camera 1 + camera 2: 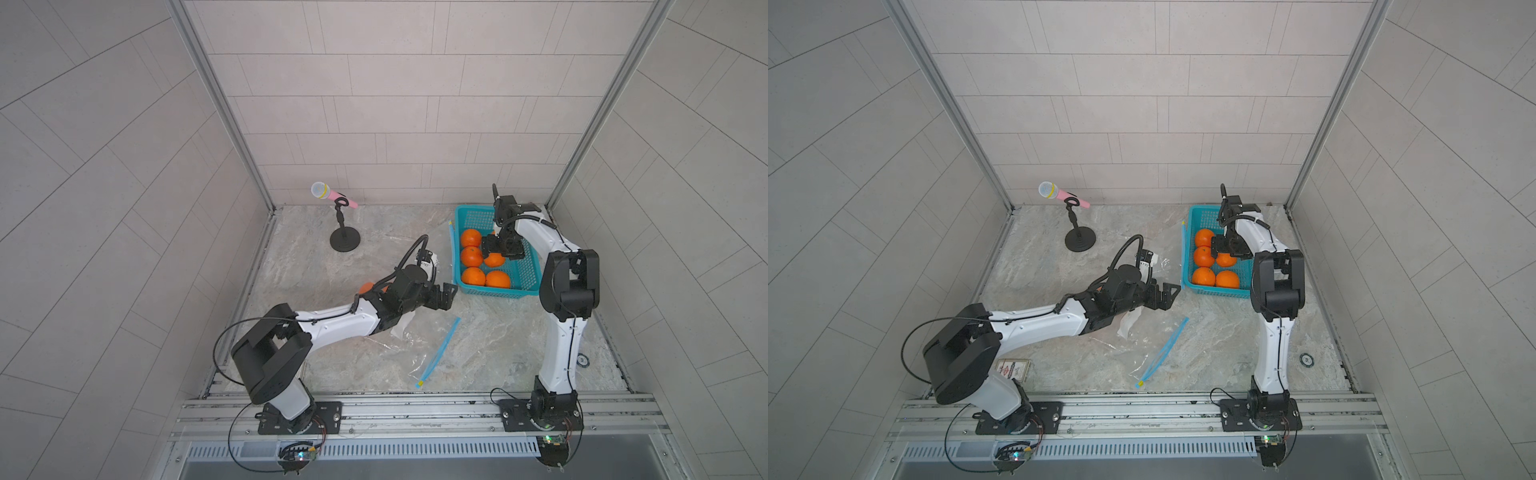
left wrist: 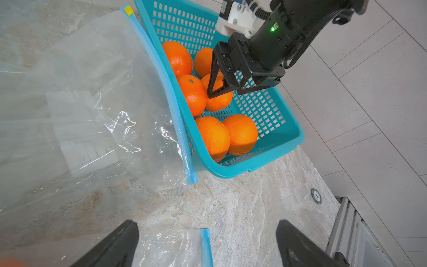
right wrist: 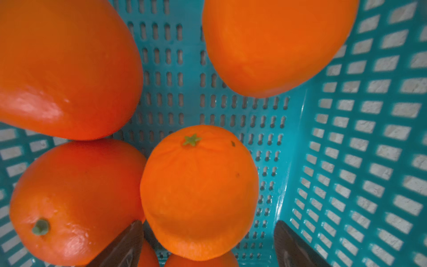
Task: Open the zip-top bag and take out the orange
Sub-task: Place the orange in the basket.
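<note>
My right gripper (image 1: 489,250) (image 3: 208,225) hangs open inside the teal basket (image 1: 494,293) (image 2: 277,138). An orange (image 3: 198,189) (image 2: 219,102) lies on the basket floor between its fingers, with a gap on one side. Several other oranges (image 1: 471,256) sit around it. A clear zip-top bag (image 1: 395,353) with a blue zip (image 1: 440,353) lies flat at the front. My left gripper (image 1: 449,295) (image 2: 206,224) hovers open above that bag's far end. A second clear bag (image 2: 92,92) lies against the basket's left wall. One more orange (image 1: 368,286) peeks out behind the left arm.
A pink microphone (image 1: 332,193) on a black stand (image 1: 345,241) is at the back left. A small printed box (image 1: 1013,369) lies near the left arm's base. A round token (image 1: 583,360) sits by the right arm. Metal rails run along the front edge.
</note>
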Tool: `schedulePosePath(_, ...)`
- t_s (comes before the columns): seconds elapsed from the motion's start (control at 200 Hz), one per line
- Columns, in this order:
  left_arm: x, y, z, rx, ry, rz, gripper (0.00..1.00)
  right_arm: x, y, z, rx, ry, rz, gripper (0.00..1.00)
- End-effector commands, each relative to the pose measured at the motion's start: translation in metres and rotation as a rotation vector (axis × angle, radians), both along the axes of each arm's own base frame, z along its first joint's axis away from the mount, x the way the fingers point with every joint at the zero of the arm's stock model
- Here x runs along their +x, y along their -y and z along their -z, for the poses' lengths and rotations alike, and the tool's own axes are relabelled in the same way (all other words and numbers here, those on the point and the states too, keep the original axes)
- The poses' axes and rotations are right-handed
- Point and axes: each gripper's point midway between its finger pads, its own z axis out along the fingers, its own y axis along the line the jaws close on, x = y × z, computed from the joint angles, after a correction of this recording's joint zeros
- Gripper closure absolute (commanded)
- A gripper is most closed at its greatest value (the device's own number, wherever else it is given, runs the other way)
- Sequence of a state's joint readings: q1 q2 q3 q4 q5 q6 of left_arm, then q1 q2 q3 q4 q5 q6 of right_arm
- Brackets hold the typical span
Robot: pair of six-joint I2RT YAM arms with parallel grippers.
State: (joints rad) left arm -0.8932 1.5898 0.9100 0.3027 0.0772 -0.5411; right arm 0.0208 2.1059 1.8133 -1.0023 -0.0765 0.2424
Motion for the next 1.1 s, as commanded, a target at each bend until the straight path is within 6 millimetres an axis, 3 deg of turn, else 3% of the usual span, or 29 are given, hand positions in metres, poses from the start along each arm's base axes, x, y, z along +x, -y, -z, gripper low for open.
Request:
schedulePosePath(0.0,-0.001,-0.007,-0.015,-0.018,0.048,-0.015,0.01,0.003,-0.006,-0.006,0.023,0.008,-0.025,0.13)
schedulePosePath(0.155,-0.007,-0.015,-0.012,-0.019,0.034,-0.02,0.01,-0.001,-0.01,-0.002,0.045,0.001,-0.032,0.16)
schedulePosePath(0.235,-0.011,-0.03,-0.011,-0.003,0.039,-0.052,0.01,-0.005,-0.014,-0.024,0.038,0.057,-0.04,0.16)
schedulePosePath(0.33,-0.021,-0.055,-0.016,0.028,0.057,-0.089,0.01,-0.018,-0.027,-0.063,-0.006,0.155,-0.072,0.13)
schedulePosePath(0.435,-0.029,-0.091,-0.016,0.115,0.071,-0.163,0.0,-0.047,-0.057,-0.108,0.01,0.302,-0.133,0.12)
schedulePosePath(0.515,-0.031,-0.117,-0.009,0.177,0.086,-0.217,0.0,-0.083,-0.09,-0.126,0.095,0.409,-0.192,0.12)
schedulePosePath(0.585,-0.028,-0.119,-0.007,0.158,0.095,-0.162,0.05,-0.121,-0.119,-0.133,0.18,0.515,-0.253,0.14)
schedulePosePath(0.675,-0.015,-0.128,0.0,0.149,0.058,-0.172,0.09,-0.174,-0.157,-0.123,0.316,0.611,-0.35,0.19)
schedulePosePath(0.73,-0.011,-0.133,0.002,0.149,0.072,-0.187,0.11,-0.21,-0.17,-0.097,0.358,0.607,-0.408,0.25)
schedulePosePath(0.765,-0.006,-0.133,0.003,0.143,0.095,-0.194,0.11,-0.226,-0.18,-0.09,0.408,0.611,-0.442,0.28)
schedulePosePath(0.851,0.007,-0.138,0.017,0.178,0.075,-0.217,0.24,-0.266,-0.204,-0.054,0.508,0.588,-0.534,0.42)
schedulePosePath(0.931,0.018,-0.152,0.025,0.217,0.08,-0.292,0.29,-0.287,-0.22,-0.031,0.474,0.582,-0.626,0.47)
schedulePosePath(0.966,0.025,-0.151,0.025,0.196,0.109,-0.304,0.3,-0.292,-0.23,-0.023,0.456,0.591,-0.678,0.47)
schedulePosePath(1.026,0.036,-0.147,0.029,0.177,0.079,-0.275,0.4,-0.298,-0.244,-0.008,0.458,0.592,-0.738,0.5)
schedulePosePath(1.096,0.047,-0.148,0.031,0.213,0.079,-0.287,0.42,-0.302,-0.256,0.005,0.498,0.602,-0.763,0.52)
